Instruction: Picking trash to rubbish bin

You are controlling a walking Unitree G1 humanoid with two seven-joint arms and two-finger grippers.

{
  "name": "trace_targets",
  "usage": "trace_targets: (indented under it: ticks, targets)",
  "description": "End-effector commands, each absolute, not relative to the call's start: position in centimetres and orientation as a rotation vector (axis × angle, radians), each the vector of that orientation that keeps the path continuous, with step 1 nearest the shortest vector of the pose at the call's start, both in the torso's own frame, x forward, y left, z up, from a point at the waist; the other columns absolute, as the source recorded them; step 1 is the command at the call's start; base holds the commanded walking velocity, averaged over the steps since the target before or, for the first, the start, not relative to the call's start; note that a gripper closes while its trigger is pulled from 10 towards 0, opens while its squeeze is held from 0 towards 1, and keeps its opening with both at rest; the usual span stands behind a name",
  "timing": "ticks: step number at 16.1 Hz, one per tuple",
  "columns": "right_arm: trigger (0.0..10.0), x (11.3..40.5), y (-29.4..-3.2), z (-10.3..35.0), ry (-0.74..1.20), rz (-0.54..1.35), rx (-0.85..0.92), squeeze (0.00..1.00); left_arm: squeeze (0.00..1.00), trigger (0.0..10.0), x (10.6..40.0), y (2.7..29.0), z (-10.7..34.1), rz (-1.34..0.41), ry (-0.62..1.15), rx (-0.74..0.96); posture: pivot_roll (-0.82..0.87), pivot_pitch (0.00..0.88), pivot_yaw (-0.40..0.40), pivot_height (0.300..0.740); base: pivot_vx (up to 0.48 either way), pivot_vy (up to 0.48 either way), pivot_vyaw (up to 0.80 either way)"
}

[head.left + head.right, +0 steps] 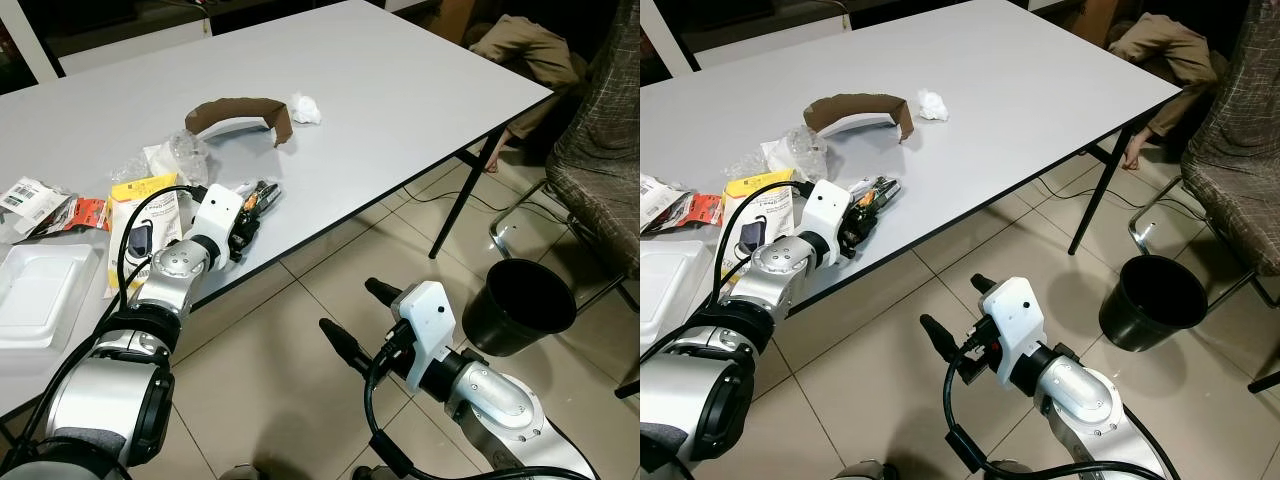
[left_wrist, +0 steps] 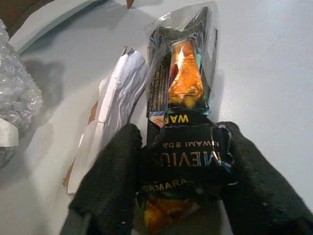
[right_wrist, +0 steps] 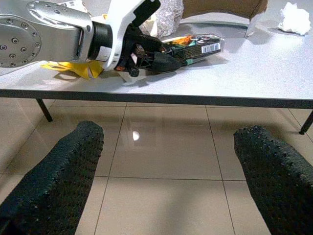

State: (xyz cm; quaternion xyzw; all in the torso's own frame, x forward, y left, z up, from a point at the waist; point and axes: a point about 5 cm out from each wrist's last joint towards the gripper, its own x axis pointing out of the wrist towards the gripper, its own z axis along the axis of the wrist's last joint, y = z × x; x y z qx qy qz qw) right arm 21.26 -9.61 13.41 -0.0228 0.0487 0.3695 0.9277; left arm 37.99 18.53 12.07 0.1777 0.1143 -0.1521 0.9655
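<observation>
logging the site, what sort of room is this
Probably a home dining or work room: a large white table strewn with wrappers, a beige tiled floor, and a round black plastic bin beside a fabric-covered chair.

Left gripper (image 1: pixel 256 203) reached forward, jaws clamped; right gripper (image 1: pixel 358 318) low, jaws spread wide.

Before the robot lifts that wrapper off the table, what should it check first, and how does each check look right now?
1. Left hand closed on the cigarette pack wrapper: ok.
2. Wrapper off the table: not ok, it lies flat.
3. Foil scrap out of the grip: cannot tell, it touches one finger.
4. Black bin upright and open on the floor: ok.
5. Right hand open, over floor: ok.
</observation>
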Motion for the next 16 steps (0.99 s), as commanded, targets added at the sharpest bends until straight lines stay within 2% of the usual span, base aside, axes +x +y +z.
trace_targets:
  ticks: [1,8,13,16]
  targets:
    - [10.0,21.0,-9.6,13.6,0.097,0.760,-0.049,0.00,0.00,0.0,37.8,18.7,11.6,-0.310,0.263,0.384,-0.12,0.118,0.007,0.740,0.000,0.000,0.00]
    - [10.0,21.3,-9.6,13.6,0.092,0.757,-0.051,0.00,0.00,0.0,37.9,18.5,12.0,-0.322,0.232,0.361,-0.12,0.113,0.003,0.740,0.000,0.000,0.00]
    - [10.0,21.6,-9.8,13.6,0.083,0.752,-0.043,0.00,0.00,0.0,37.6,17.3,12.9,-0.415,0.117,0.264,-0.10,0.092,-0.006,0.740,0.000,0.000,0.00]
    - [10.0,22.7,-10.4,13.9,0.044,0.669,-0.052,0.00,0.00,0.0,37.2,16.9,13.8,-0.444,0.046,0.225,-0.08,0.078,-0.011,0.740,0.000,0.000,0.00]
